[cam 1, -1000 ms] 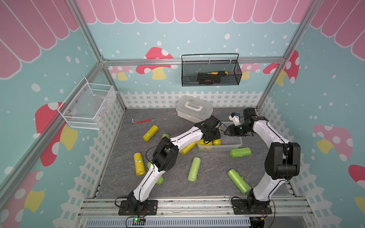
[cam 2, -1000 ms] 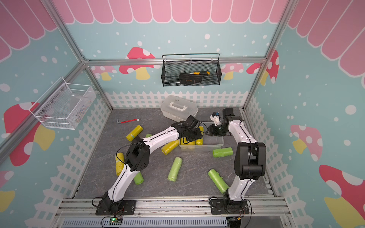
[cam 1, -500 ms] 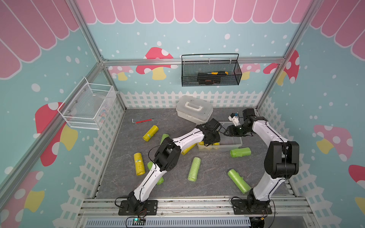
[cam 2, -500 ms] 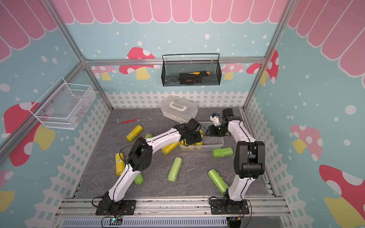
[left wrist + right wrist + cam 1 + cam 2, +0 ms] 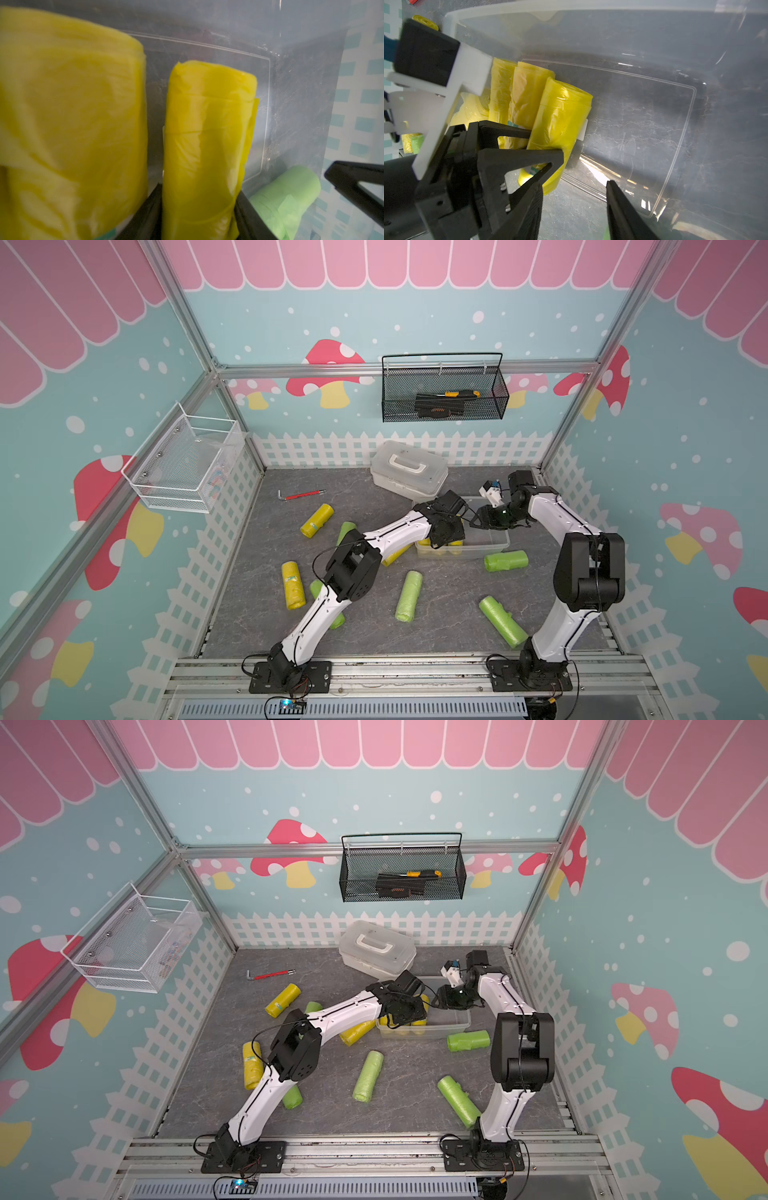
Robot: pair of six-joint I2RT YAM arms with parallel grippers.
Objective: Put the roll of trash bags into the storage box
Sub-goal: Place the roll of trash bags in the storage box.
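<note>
While the roll of trash bags [image 5: 207, 135] lies in the storage box [image 5: 301, 104] beside other yellow rolls [image 5: 527, 93], it is flanked closely by the jaws of the left gripper [image 5: 199, 189]; whether it is clamped cannot be told. The right gripper [image 5: 574, 182] is held open, empty, over the box.

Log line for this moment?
left gripper: around yellow roll inside storage box, grip unclear | right gripper: open, empty, over box

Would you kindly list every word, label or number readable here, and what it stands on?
No text can be read anywhere.
Teal-and-white label on the boxed yellow roll, inside the storage box: too blurred.
Teal label on the loose yellow roll: too small.
</note>
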